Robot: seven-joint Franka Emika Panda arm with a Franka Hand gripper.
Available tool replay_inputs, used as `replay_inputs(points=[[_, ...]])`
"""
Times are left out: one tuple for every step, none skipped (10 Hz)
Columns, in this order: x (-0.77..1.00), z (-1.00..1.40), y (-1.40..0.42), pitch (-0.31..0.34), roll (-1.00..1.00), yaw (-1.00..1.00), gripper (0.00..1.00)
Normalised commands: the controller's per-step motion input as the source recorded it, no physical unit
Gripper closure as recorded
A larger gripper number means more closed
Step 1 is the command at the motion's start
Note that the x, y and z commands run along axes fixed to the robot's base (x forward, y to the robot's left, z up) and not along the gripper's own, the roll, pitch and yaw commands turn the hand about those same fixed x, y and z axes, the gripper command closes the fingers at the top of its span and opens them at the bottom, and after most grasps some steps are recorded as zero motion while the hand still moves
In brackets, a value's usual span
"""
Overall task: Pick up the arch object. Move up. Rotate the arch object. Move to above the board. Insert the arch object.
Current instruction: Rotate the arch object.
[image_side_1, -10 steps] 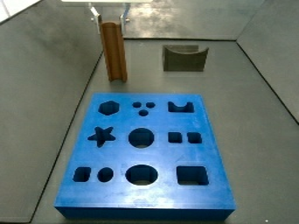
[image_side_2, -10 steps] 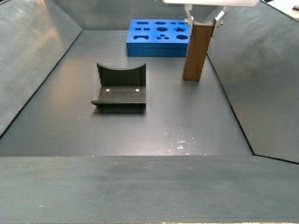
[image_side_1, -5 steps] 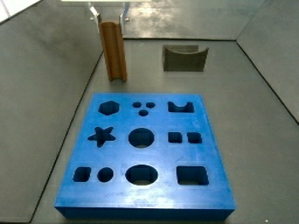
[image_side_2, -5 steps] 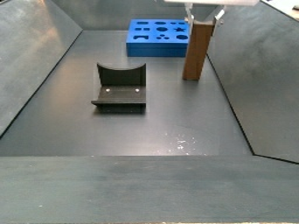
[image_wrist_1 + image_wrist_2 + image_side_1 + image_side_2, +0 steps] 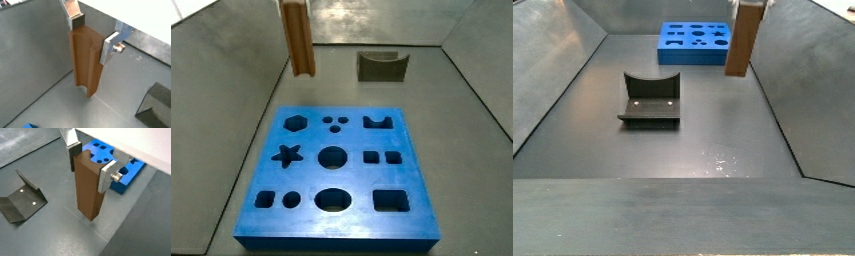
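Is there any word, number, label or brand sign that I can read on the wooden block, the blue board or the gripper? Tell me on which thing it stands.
None: no readable text in any view.
Arch object, held upright in the gripper: plain wood.
Board: only cut-out shapes.
Fixture: no marking.

My claw [image 5: 93, 35] shows in both wrist views as two flat silver plates. One finger [image 5: 72, 11] carries a dark pad at its tip; the other [image 5: 107, 174] has a round silver screw head on its outer face.
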Motion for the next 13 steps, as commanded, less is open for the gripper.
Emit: replay_inputs(points=[[0.7, 0.78, 1.0, 0.0, 0.0, 0.0, 1.0], [0.69, 0.72, 1.0, 0.022, 0.0, -0.01, 1.0], [0.56, 0.6, 0.89, 0.08, 0.01, -0.02, 1.0], [0.42, 0.42, 0.69, 0.099, 0.02, -0.02, 1.0], [0.27, 0.21, 0.49, 0.111, 0.03, -0.02, 1.0], [0.14, 0.02, 0.22, 0.105, 0.03, -0.02, 1.0], [0.0, 0.0, 0.0, 0.069, -0.02, -1.0, 1.0], [-0.04, 0.01, -0.04, 0.069, -0.03, -1.0, 1.0], [-0.04, 0.01, -0.04, 0.07, -0.03, -1.0, 1.0], [-0.02, 0.02, -0.02, 0.073, -0.03, -1.0, 1.0], [-0.01, 0.02, -0.01, 0.076, -0.04, -1.0, 1.0], [-0.01, 0.02, 0.0, 0.082, -0.04, -1.0, 1.0], [0.0, 0.02, 0.0, 0.091, -0.05, -1.0, 1.0]])
